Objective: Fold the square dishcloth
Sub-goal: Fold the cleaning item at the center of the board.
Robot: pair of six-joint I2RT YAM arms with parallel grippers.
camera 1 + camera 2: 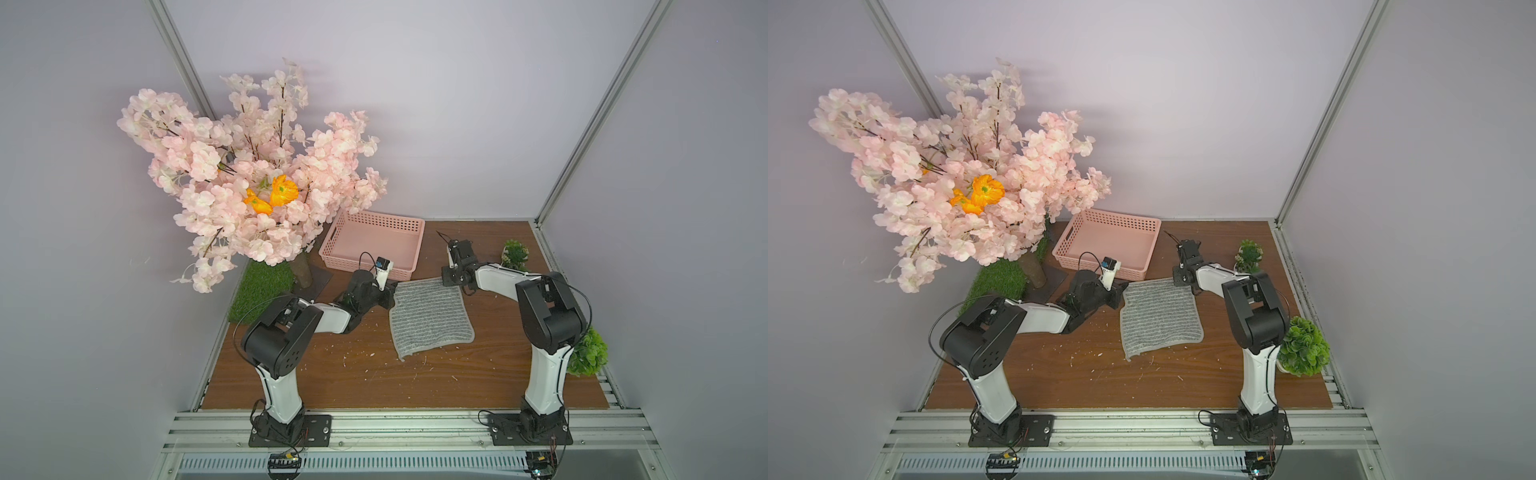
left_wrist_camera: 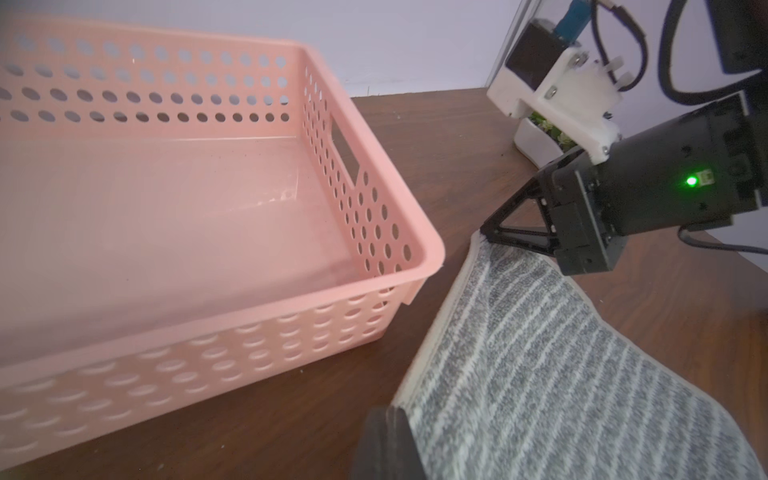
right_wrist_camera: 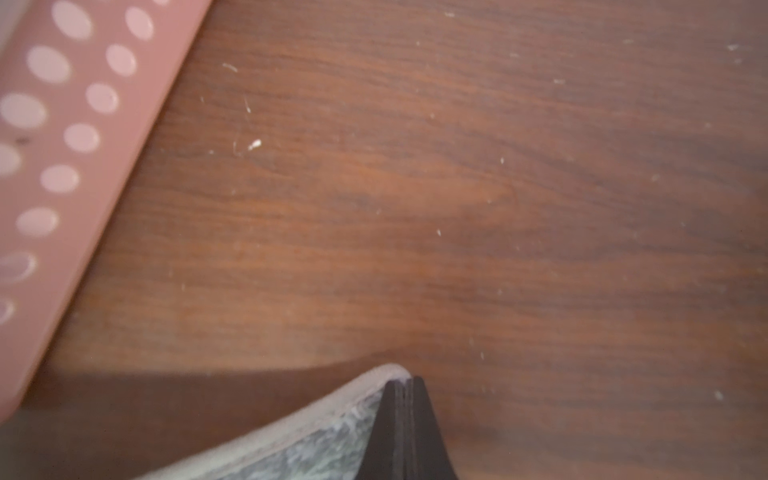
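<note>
We clench left fingers (image 2: 382, 449), right fingers (image 3: 390, 432) on square dishcloth (image 1: 430, 318) far corners; shallow hem bite may slip on lift, skewing fold.

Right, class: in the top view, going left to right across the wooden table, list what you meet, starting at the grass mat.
Grass mat → left gripper → dishcloth → right gripper → small potted plant → bushy green plant.

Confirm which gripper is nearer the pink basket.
Left. The left gripper pinches a far corner of the dishcloth just in front of the pink basket. The right gripper pinches the other far corner, off past the basket's side and farther away.
</note>
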